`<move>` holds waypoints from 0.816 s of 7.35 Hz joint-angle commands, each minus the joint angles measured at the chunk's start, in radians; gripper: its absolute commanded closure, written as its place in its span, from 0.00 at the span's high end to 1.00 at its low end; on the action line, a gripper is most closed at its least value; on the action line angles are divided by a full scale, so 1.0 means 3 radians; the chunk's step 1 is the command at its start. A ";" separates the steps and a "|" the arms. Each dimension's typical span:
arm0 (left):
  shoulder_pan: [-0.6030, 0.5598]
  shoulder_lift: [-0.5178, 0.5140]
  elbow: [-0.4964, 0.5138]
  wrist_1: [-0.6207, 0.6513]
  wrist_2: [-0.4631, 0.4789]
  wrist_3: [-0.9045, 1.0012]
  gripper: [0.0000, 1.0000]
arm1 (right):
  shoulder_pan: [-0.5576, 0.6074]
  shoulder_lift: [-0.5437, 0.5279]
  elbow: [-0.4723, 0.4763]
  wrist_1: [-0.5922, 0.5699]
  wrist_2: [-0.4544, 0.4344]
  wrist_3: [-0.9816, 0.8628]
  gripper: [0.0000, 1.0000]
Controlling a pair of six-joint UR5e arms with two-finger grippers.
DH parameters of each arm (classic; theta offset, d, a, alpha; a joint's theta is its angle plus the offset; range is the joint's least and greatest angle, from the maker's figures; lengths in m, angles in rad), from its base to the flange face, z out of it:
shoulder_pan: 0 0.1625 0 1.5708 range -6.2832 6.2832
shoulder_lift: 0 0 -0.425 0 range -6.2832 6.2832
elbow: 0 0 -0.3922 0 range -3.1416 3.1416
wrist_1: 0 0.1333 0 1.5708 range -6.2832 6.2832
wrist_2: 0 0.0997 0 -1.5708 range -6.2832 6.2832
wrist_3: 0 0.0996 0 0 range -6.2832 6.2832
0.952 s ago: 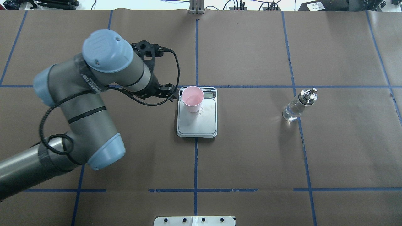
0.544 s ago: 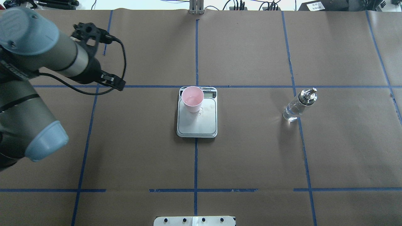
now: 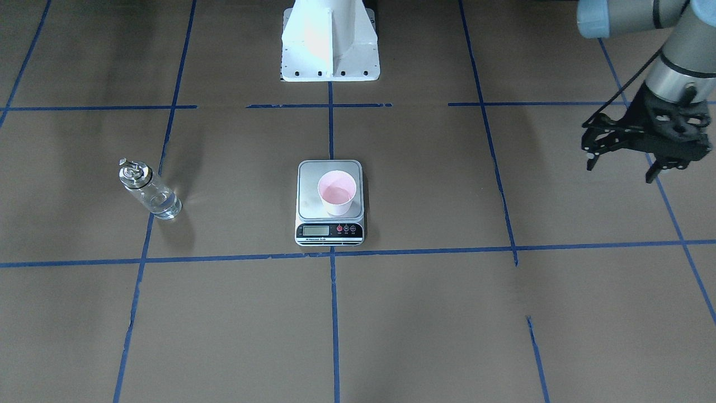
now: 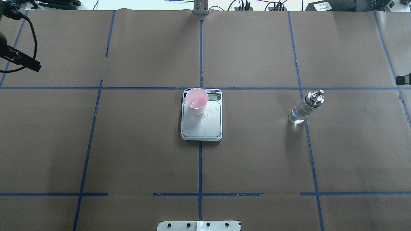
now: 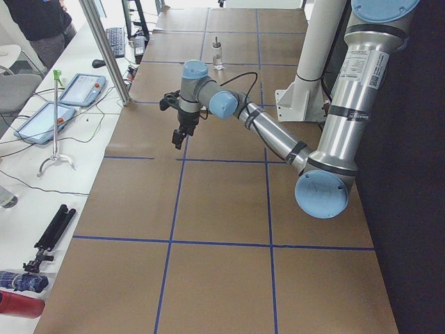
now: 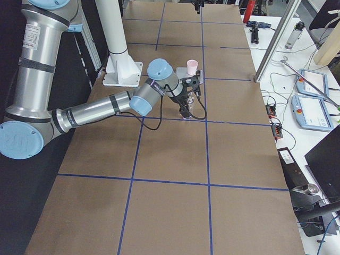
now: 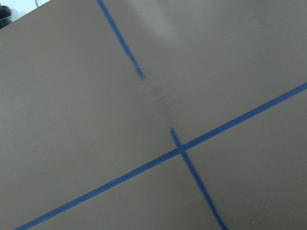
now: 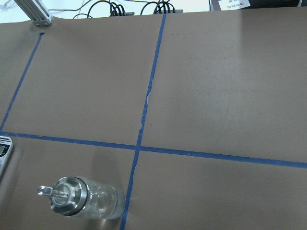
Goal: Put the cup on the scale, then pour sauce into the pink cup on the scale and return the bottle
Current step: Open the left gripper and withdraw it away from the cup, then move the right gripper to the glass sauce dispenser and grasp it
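Note:
The pink cup (image 4: 196, 101) stands upright on the scale (image 4: 201, 126), at the display end of its steel platform; it also shows in the front view (image 3: 337, 193) on the scale (image 3: 330, 229). The clear glass bottle (image 4: 304, 108) with its silver pourer cap stands alone on the table's right, with clear sauce inside. It shows in the front view (image 3: 149, 190) and low in the right wrist view (image 8: 81, 203). My left gripper (image 3: 621, 168) hangs open and empty, far to the left of the scale. Only a black sliver of my right gripper (image 4: 403, 79) shows at the overhead view's right edge; I cannot tell its state.
Brown paper with blue tape lines (image 4: 200, 48) covers the table. The robot's white base (image 3: 330, 42) stands at the table's near edge. A few small drops lie on the platform beside the cup (image 4: 205, 113). Tablets and cables lie on the side bench (image 6: 313, 98).
My left arm has swung from beside the cup to the table's far left edge. The cup stayed on the scale. A part of my right arm has appeared at the right edge.

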 commanded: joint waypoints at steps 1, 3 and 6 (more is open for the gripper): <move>-0.0311 0.0246 0.0063 -0.0217 -0.0073 0.0225 1.00 | -0.0604 -0.0131 0.0240 0.0326 -0.0654 0.0573 1.00; -0.0333 0.0268 0.0064 -0.0229 -0.0073 0.0267 1.00 | -0.1142 -0.0162 0.0399 0.0326 -0.1319 0.0775 1.00; -0.0333 0.0268 0.0058 -0.0219 -0.0068 0.0247 1.00 | -0.2015 -0.0198 0.0466 0.0337 -0.2555 0.0999 0.99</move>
